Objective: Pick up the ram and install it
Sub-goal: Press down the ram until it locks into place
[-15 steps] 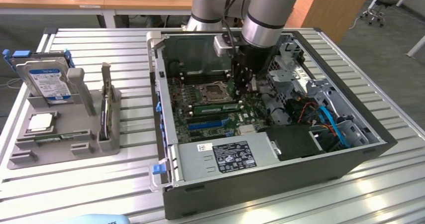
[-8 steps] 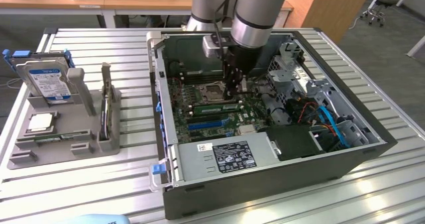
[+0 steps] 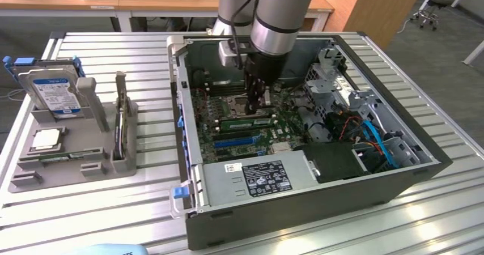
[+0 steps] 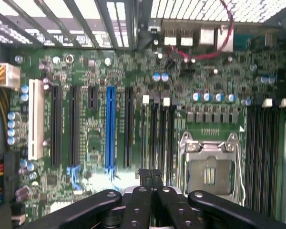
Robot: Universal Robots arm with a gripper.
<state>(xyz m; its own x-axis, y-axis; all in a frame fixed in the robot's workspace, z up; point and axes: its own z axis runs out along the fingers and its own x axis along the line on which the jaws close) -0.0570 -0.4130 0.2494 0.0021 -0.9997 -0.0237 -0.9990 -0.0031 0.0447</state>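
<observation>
Your gripper (image 3: 264, 105) is down inside the open computer case (image 3: 302, 209), over the motherboard (image 3: 242, 133) and just beside the silver processor socket (image 3: 230, 103). Its fingers (image 4: 144, 179) are pressed together, closed, with their tips hovering above the board near the black memory slots (image 4: 157, 131) next to the socket. Whether anything thin is pinched between them you cannot tell. One ram (image 3: 246, 122), a green stick, lies seated in a slot on the motherboard, just in front of the socket and right at the gripper's tip. Outside the case, on the bench (image 3: 423, 209), the grey holder (image 3: 72, 153) sits on the exterior view's left of the case, carrying the hard drive (image 3: 53, 93) with its blue label.
</observation>
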